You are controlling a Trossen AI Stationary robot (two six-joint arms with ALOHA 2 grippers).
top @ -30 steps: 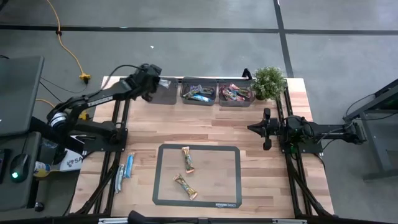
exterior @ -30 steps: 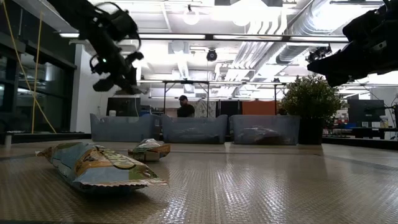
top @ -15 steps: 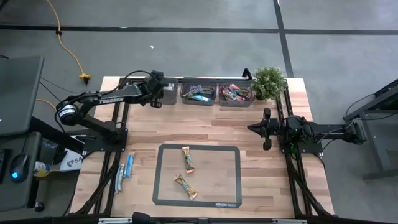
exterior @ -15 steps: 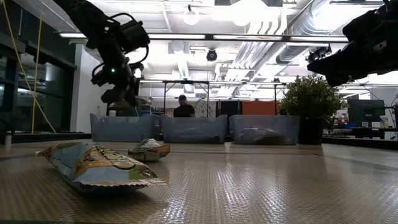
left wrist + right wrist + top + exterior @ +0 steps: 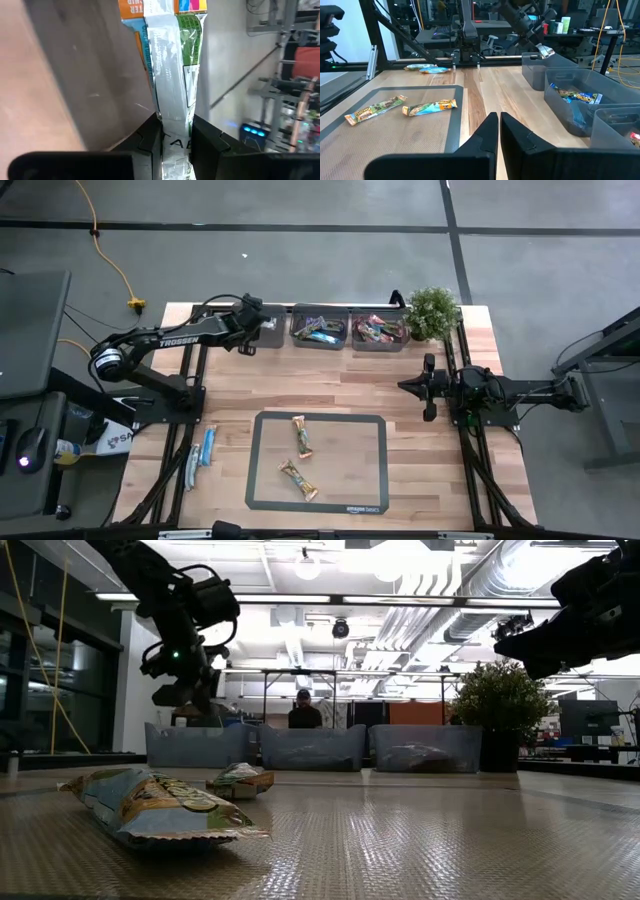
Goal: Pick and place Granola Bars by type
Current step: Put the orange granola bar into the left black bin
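My left gripper [image 5: 256, 331] reaches over the far-left grey bin [image 5: 271, 336] and is shut on a granola bar [image 5: 172, 75] whose silver back has green and orange edges. Two tan-green bars [image 5: 302, 436] [image 5: 298, 480] lie flat on the dark mat [image 5: 262, 480]. Two more bars, one bright blue [image 5: 207, 445], lie near the table's left edge. The middle bin [image 5: 320, 330] and right bin [image 5: 378, 330] hold several bars. My right gripper [image 5: 403, 386] waits shut above the table's right side. My left gripper pinches the bar between its two fingers [image 5: 150, 142] at one end [image 5: 175, 131], with the silver seam side facing the wrist camera. The bar runs along the fingers and sticks out past their tips. It is lifted clear above the far-left bin's wall [image 5: 100, 80].
A potted plant [image 5: 432, 310] stands at the far right, beside the right bin. The three bins line the table's far edge. Bare wood [image 5: 330, 385] lies between the bins and the mat. A person [image 5: 304, 715] shows in the room behind the bins.
My left gripper, still shut on the bar, has come down and moved a little toward the table's near side, ending just over the far-left bin. The right arm and the bars on the mat have kept still.
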